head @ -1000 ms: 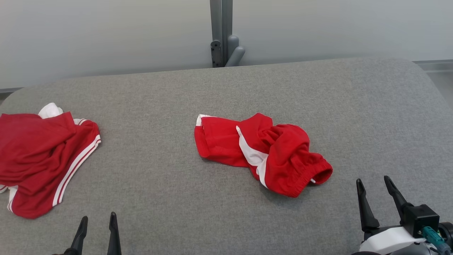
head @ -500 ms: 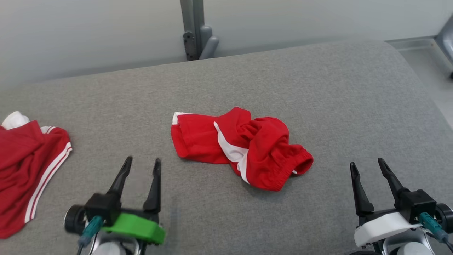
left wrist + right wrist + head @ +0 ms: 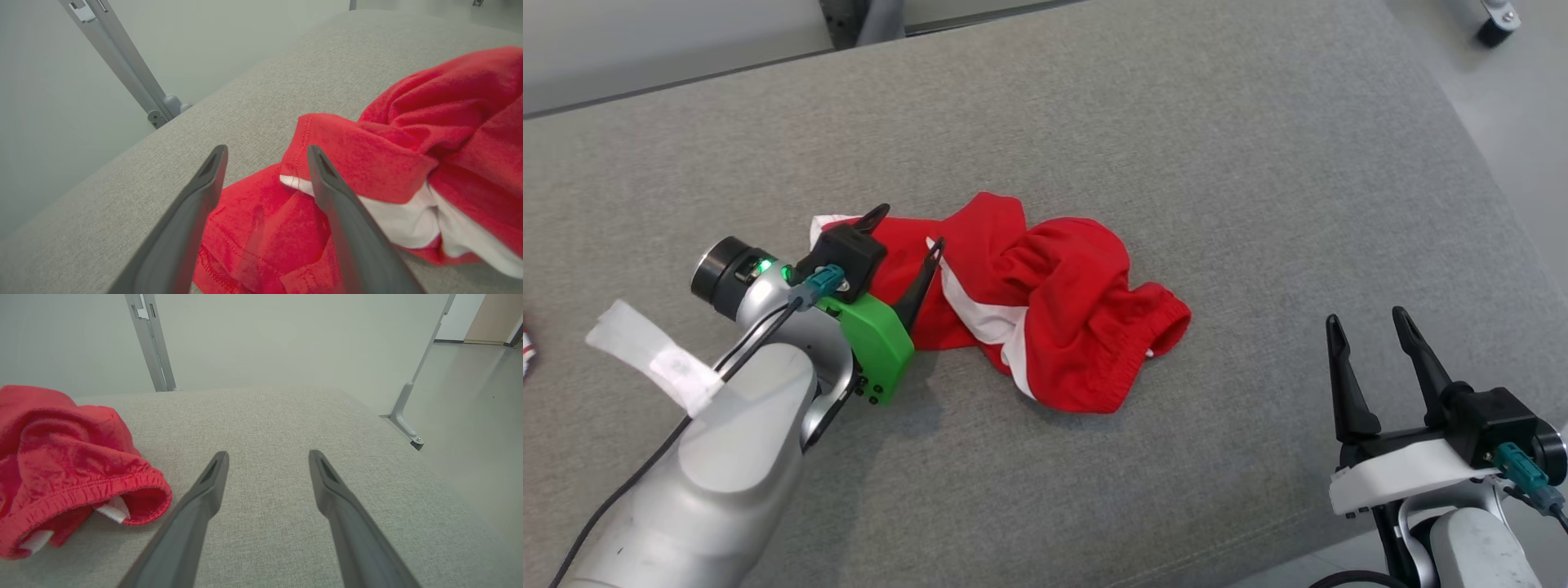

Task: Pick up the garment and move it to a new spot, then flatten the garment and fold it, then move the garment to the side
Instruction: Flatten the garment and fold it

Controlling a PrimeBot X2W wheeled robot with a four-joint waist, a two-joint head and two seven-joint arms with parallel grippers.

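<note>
The garment (image 3: 1054, 318) is a pair of red shorts with a white side stripe, crumpled in the middle of the grey padded table (image 3: 1258, 163). My left gripper (image 3: 911, 225) stands open over the garment's left end. In the left wrist view, red cloth (image 3: 408, 134) lies between and beyond the left gripper (image 3: 266, 149). I cannot tell whether its fingers touch the cloth. My right gripper (image 3: 1365, 317) is open above bare table, right of the garment's elastic waistband. In the right wrist view the right gripper (image 3: 268, 453) has nothing between its fingers, and the garment (image 3: 61, 457) lies to its left.
The table's rounded right edge (image 3: 1486, 188) drops to the floor, where a caster (image 3: 1494, 28) stands. A grey post (image 3: 149, 339) rises behind the table before a pale wall. A sliver of another red and white cloth (image 3: 526, 351) shows at the far left edge.
The head camera has tilted down and turned right, shifting the whole picture. My left arm has reached forward and right, bringing its open gripper over the garment's left end. The right gripper has hardly moved.
</note>
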